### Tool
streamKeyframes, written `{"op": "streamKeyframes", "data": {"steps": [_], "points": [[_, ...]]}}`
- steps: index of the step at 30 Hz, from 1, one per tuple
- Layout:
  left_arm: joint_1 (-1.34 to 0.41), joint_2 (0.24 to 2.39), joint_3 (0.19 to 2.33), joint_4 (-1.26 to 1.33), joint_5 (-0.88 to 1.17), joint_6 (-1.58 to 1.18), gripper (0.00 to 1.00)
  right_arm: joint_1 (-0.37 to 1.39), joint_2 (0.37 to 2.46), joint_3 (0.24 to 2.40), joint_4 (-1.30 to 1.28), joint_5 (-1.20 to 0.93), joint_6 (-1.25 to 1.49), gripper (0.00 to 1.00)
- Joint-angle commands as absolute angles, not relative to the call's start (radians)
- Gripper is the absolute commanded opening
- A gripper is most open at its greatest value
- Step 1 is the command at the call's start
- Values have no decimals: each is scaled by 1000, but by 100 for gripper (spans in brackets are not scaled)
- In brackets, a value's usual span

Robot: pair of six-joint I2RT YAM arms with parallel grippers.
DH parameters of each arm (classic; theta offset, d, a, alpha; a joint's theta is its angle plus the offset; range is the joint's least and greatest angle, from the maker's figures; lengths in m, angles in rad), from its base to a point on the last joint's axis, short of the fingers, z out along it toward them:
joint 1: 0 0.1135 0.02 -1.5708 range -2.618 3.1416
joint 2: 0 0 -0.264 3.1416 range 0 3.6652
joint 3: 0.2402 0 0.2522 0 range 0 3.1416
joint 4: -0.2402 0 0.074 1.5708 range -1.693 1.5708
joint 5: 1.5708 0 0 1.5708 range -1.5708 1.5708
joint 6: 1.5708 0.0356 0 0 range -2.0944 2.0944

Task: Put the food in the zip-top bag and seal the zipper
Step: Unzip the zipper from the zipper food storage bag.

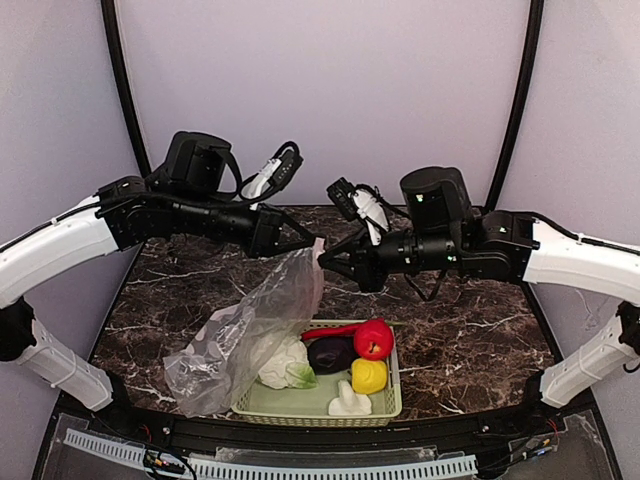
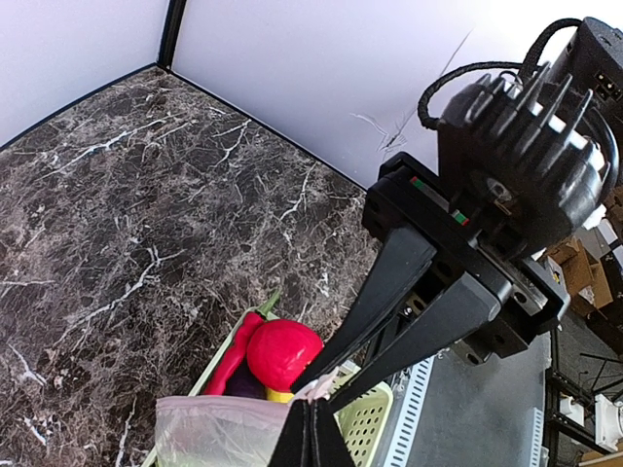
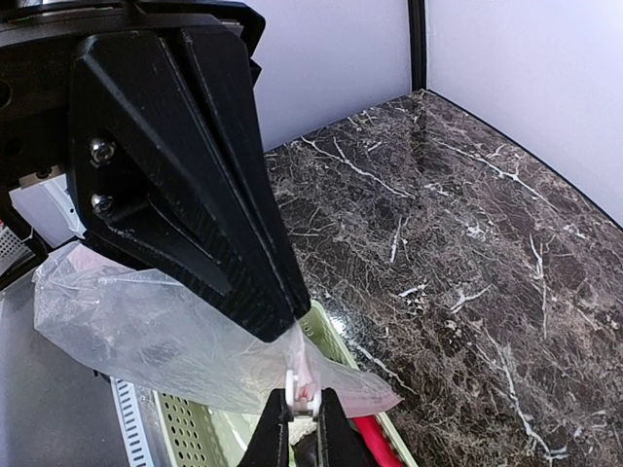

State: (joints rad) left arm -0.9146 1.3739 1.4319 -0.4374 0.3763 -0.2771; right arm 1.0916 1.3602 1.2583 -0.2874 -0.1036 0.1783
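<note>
The clear zip-top bag hangs from both grippers above the table and trails down to the left front. My left gripper is shut on the bag's pinkish mouth edge. My right gripper is shut on the white slider of the zipper, right beside the left fingertips. The food lies in the pale green basket: cauliflower, eggplant, red pepper, red chili, yellow pepper, mushroom. The bag drapes over the basket's left side.
The basket stands near the front edge of the dark marble table. Pale walls close in the back and both sides. Both arms meet over the table's middle, above the basket's back edge.
</note>
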Motion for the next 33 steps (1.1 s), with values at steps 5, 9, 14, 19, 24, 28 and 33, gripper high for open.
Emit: {"op": "streamKeyframes", "data": {"steps": [5, 9, 14, 19, 24, 28, 33], "points": [[-891, 1330, 1479, -410, 403, -291, 1, 1078, 1384, 1255, -324, -117, 192, 0], [-881, 1332, 1497, -420, 409, -290, 1, 1075, 1385, 1246, -324, -117, 194, 0], [-868, 1338, 1530, -440, 419, -282, 1, 1070, 1385, 1237, -325, -118, 198, 0], [-853, 1347, 1558, -458, 428, -272, 1, 1067, 1386, 1230, -325, -116, 202, 0], [-837, 1353, 1585, -479, 441, -262, 1, 1063, 1387, 1222, -325, -118, 205, 0], [-820, 1351, 1600, -485, 456, -259, 1, 1061, 1390, 1213, -325, -121, 213, 0], [-807, 1349, 1609, -488, 475, -257, 1, 1058, 1391, 1204, -325, -125, 220, 0]]}}
